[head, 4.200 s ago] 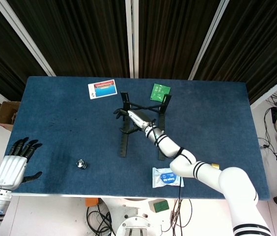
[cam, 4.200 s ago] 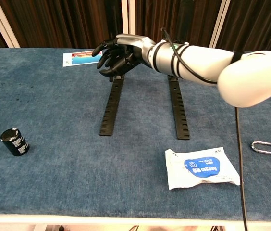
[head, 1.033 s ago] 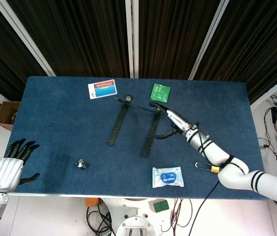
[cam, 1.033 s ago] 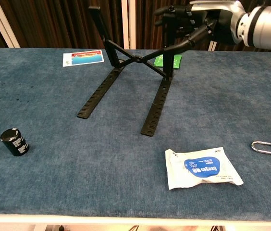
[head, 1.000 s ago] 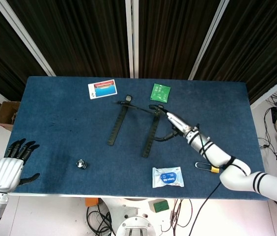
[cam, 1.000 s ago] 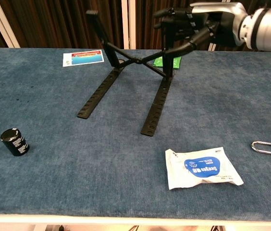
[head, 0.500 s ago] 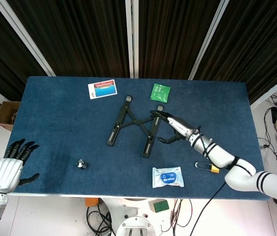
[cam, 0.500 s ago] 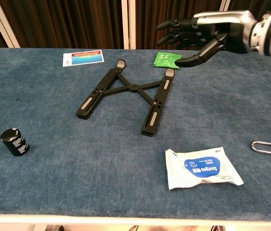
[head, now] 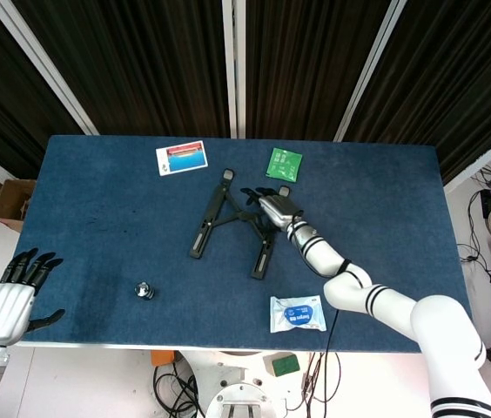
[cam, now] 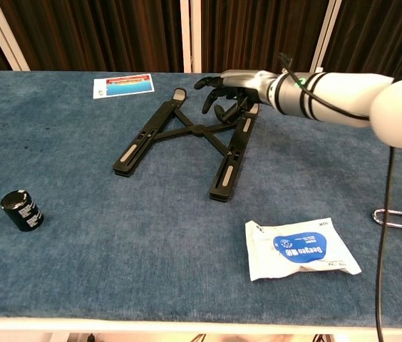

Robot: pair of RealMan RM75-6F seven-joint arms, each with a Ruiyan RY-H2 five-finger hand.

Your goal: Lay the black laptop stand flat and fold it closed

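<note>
The black laptop stand (head: 231, 222) lies flat on the blue table (head: 97, 226), its two rails spread apart and joined by crossed bars (cam: 195, 130). My right hand (head: 272, 207) hovers low over the far end of the stand's right rail (cam: 231, 153). Its fingers (cam: 214, 91) are apart and curled downward toward the crossed bars. I cannot see a firm grip on any part. My left hand (head: 12, 296) hangs off the table's near left corner, fingers spread, holding nothing.
A small black can (cam: 21, 210) stands near the front left. A white and blue packet (cam: 301, 248) lies front right, with a padlock (cam: 400, 217) beyond it at the right edge. A picture card (head: 181, 158) and green packet (head: 284, 162) lie at the back.
The stand, upright earlier, now lies flat. My right hand has moved left from beside the stand to over the far end of its right rail.
</note>
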